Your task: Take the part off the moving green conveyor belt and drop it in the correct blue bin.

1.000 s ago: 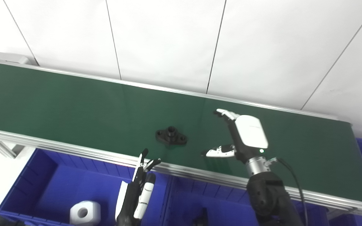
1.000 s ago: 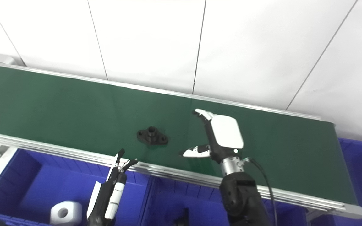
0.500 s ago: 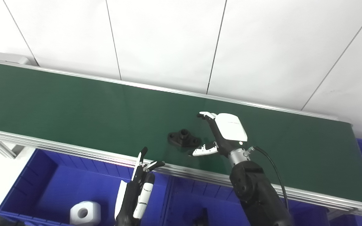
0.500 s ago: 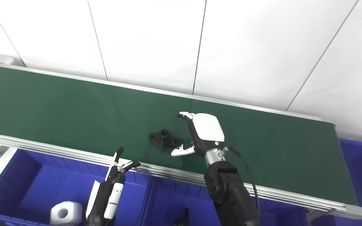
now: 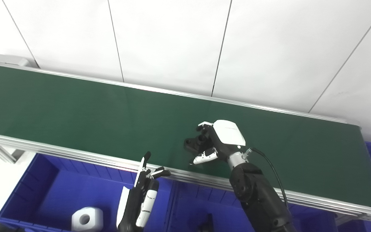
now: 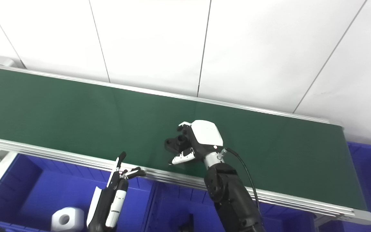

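The black part (image 5: 192, 144) sits on the belt (image 5: 76, 106) inside the right hand (image 5: 219, 141), whose fingers (image 5: 204, 126) and thumb curl around it. Down to that hand's left, the left hand (image 5: 140, 196) hangs open over a bin (image 5: 40, 180) holding a white part (image 5: 87, 218).

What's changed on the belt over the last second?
The black flanged part rode rightward along the green conveyor belt. The right hand swung left to meet it and its fingers have closed around it; the part is not lifted yet. The left hand and the white block in the blue bin barely moved.
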Controlling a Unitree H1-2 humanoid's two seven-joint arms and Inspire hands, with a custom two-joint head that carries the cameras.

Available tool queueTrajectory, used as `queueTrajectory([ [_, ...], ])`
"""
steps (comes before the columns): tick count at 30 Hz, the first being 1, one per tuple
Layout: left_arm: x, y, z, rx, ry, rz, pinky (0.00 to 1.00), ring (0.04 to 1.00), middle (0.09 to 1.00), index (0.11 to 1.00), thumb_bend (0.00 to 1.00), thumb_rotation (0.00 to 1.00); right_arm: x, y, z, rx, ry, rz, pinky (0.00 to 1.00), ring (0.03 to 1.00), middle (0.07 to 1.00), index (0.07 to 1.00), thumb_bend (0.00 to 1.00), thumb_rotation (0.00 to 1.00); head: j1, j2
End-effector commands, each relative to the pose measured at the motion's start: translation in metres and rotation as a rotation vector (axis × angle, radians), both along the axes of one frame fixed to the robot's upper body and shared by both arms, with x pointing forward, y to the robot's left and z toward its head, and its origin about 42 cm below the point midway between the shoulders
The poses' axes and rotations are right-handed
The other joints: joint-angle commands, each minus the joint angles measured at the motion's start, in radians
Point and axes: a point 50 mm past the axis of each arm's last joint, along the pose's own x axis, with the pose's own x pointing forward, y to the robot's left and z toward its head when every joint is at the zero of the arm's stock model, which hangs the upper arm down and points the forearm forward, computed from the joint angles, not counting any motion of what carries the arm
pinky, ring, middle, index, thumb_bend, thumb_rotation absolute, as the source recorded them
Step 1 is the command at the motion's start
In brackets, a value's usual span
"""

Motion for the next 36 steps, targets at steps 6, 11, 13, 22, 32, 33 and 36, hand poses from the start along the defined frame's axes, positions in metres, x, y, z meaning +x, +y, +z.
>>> queueTrajectory([
  [6, -0.003, -0.025, 0.022, -0.068, -0.063, 0.020, 1.00, 0.838, 0.690, 1.000, 0.42, 1.00, -0.006, -0.010, -0.034, -0.122, 0.005, -0.024, 0.20, 0.257, 0.332, 0.481, 0.52, 0.15, -0.006, 0.011],
  [11, -0.003, -0.022, 0.022, -0.072, -0.071, 0.009, 1.00, 0.831, 0.669, 1.000, 0.43, 1.00, -0.007, -0.020, -0.041, -0.127, 0.006, -0.043, 0.20, 0.271, 0.363, 0.484, 0.51, 0.14, -0.023, 0.011],
  [13, -0.003, -0.021, 0.021, -0.067, -0.071, 0.007, 1.00, 0.825, 0.663, 1.000, 0.44, 1.00, -0.006, -0.023, -0.042, -0.142, 0.017, -0.052, 0.21, 0.281, 0.376, 0.486, 0.51, 0.14, -0.029, 0.011],
  [22, -0.001, -0.018, 0.020, -0.056, -0.056, 0.007, 1.00, 0.803, 0.625, 1.000, 0.44, 1.00, -0.002, -0.040, -0.044, -0.154, 0.035, -0.064, 0.18, 0.252, 0.342, 0.485, 0.52, 0.13, -0.033, 0.012],
  [32, 0.001, -0.016, 0.018, -0.068, -0.054, 0.004, 1.00, 0.801, 0.595, 0.984, 0.40, 1.00, -0.009, -0.040, -0.038, -0.106, -0.126, 0.046, 0.22, 0.282, 0.372, 0.488, 0.51, 0.14, -0.040, 0.003],
  [33, 0.001, -0.015, 0.017, -0.068, -0.054, 0.004, 1.00, 0.800, 0.593, 0.984, 0.40, 1.00, -0.010, -0.040, -0.036, -0.123, -0.191, 0.087, 0.21, 0.263, 0.354, 0.490, 0.51, 0.14, -0.040, 0.003],
  [36, 0.002, -0.014, 0.016, -0.068, -0.053, 0.003, 1.00, 0.799, 0.592, 0.985, 0.42, 1.00, -0.011, -0.039, -0.033, -0.144, -0.342, 0.168, 0.18, 0.234, 0.320, 0.490, 0.51, 0.14, -0.042, 0.000],
])
